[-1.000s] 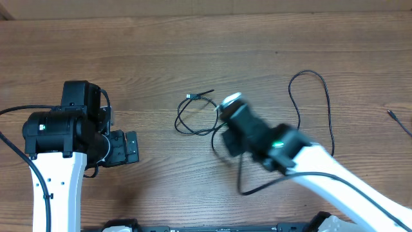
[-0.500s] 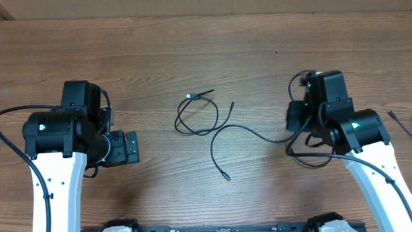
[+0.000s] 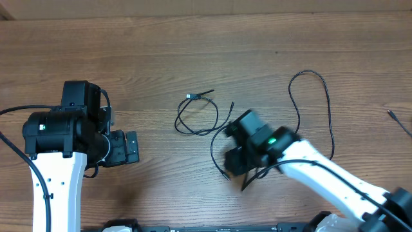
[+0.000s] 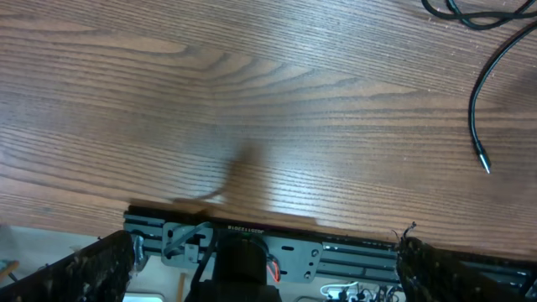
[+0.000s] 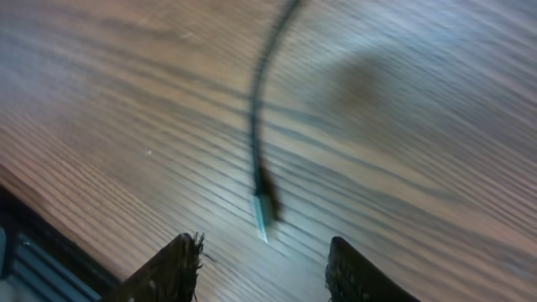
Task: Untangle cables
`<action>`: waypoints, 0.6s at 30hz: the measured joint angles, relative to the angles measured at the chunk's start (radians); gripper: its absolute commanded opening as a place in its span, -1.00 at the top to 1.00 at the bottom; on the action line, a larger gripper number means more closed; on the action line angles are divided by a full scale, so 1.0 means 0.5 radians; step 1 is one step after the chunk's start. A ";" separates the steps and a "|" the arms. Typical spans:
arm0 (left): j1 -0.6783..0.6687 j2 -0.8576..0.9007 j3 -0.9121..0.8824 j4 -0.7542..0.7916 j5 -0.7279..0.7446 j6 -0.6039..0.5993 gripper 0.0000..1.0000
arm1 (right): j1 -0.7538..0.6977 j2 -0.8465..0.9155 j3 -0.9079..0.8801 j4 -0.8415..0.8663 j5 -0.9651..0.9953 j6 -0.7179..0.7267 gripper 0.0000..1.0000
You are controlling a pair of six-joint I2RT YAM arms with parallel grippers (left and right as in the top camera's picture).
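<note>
- Overhead: the white-and-black left arm point(image 3: 51, 142) sits at the left of the brown wood-grain worktop point(image 3: 161, 45), its jaws spread wide and empty, well apart from the thin black cables. A looped cable point(image 3: 193, 119) lies mid-worktop. A curved cable point(image 3: 213, 148) runs just beside it, right at the blurred right arm point(image 3: 283, 154). A long cable point(image 3: 328, 109) arcs further right.
- Left wrist: jaws wide, fingertips point(image 4: 109, 264) at both edges, nothing between them. A cable's plug end point(image 4: 480, 143) lies on the wood at the far right.
- Right wrist: jaws parted, holding nothing. A blurred plug tip point(image 5: 262, 210) lies on the worktop just ahead of the fingertips point(image 5: 180, 264).
</note>
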 measured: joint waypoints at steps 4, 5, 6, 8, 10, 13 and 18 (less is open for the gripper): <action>-0.001 0.000 0.000 -0.001 0.000 0.000 -0.99 | 0.256 0.145 0.000 0.143 0.175 0.027 -0.09; -0.001 0.000 0.000 -0.001 0.000 0.000 -0.99 | 0.318 0.192 0.000 0.166 0.250 0.027 -0.09; -0.001 0.000 0.000 -0.001 0.000 0.000 -0.99 | 0.354 0.229 0.000 0.177 0.301 0.027 -0.09; -0.001 0.000 0.000 -0.001 0.000 0.000 -0.99 | 0.422 0.322 0.000 0.188 0.395 0.027 -0.08; -0.001 0.000 0.000 -0.001 0.000 0.000 -0.99 | 0.457 0.417 0.000 0.188 0.453 0.029 -0.02; -0.001 0.000 0.000 0.002 0.000 0.000 -0.99 | 0.469 0.477 0.014 0.196 0.506 0.026 0.21; -0.001 0.000 0.000 0.000 0.000 0.000 -0.99 | 0.470 0.496 0.026 0.211 0.526 0.035 0.78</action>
